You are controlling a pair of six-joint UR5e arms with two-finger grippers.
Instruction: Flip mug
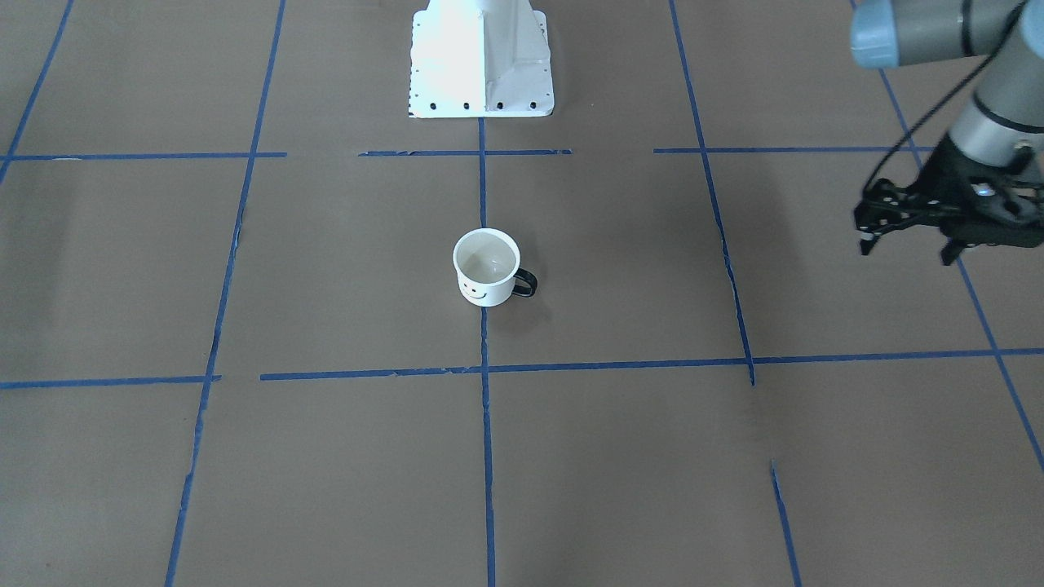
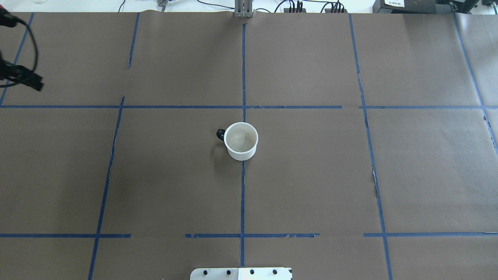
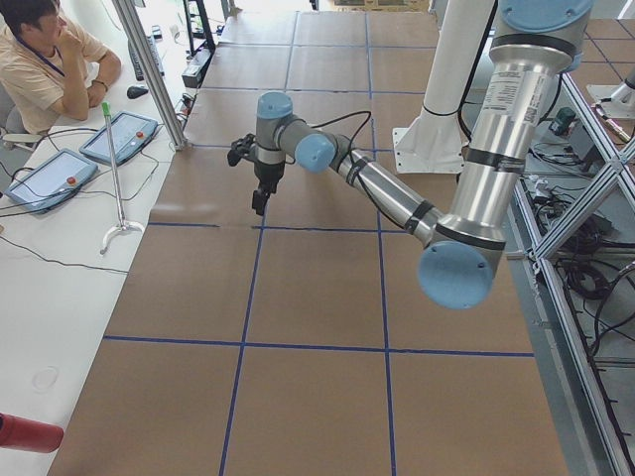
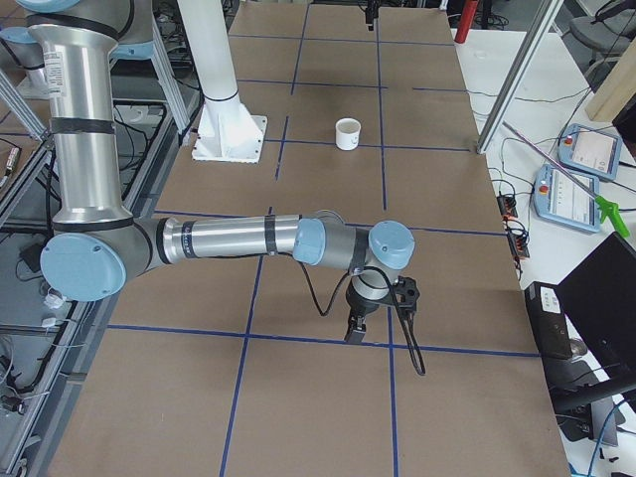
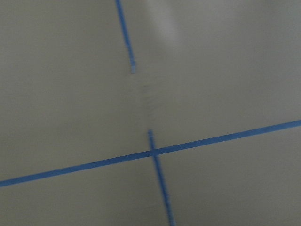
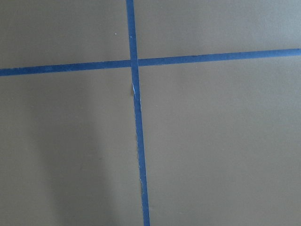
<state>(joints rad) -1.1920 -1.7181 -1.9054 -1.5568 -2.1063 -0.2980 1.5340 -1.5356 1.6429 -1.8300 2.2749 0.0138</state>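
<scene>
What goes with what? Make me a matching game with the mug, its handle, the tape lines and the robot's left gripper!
Things:
1. mug
2. handle
3. tape lines
4. left gripper

Matches:
a. blue
b. black
c. standing upright, open side up
d. up in the air, far off to the side of the mug

Right pairs: 1-c, 2-b, 3-a, 4-d

A robotics lab: the desk [image 2: 311, 175] is papered brown and gridded with blue tape [image 2: 243, 194], with teach pendants [image 3: 119, 137], cables [image 3: 585, 283] and a seated operator [image 3: 50, 59] alongside.
</scene>
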